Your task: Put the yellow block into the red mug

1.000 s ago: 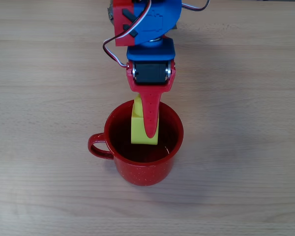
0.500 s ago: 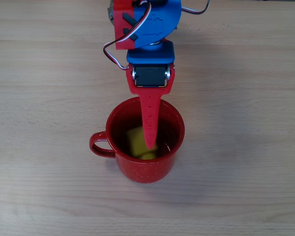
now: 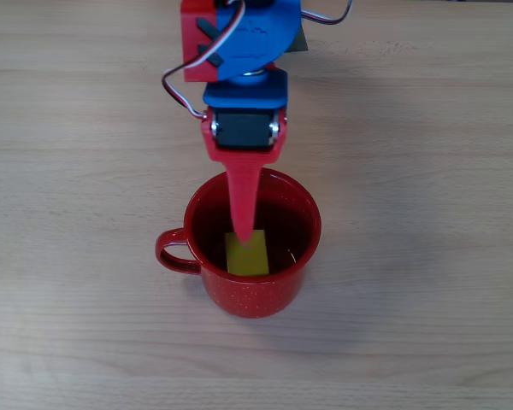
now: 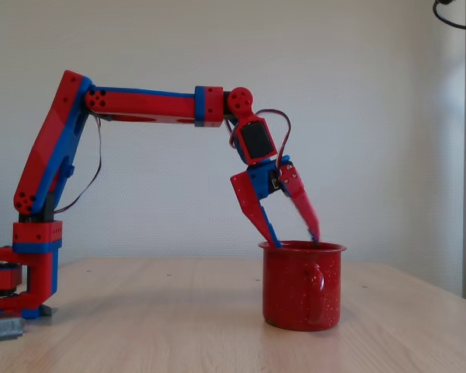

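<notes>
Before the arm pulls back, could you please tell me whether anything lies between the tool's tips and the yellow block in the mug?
Nothing: in the overhead view the tool hangs open over the yellow block inside the mug.

A light wooden table (image 3: 427,256) with visible grain fills the frame; in the fixed view, a plain white wall (image 4: 357,93) stands behind.
</notes>
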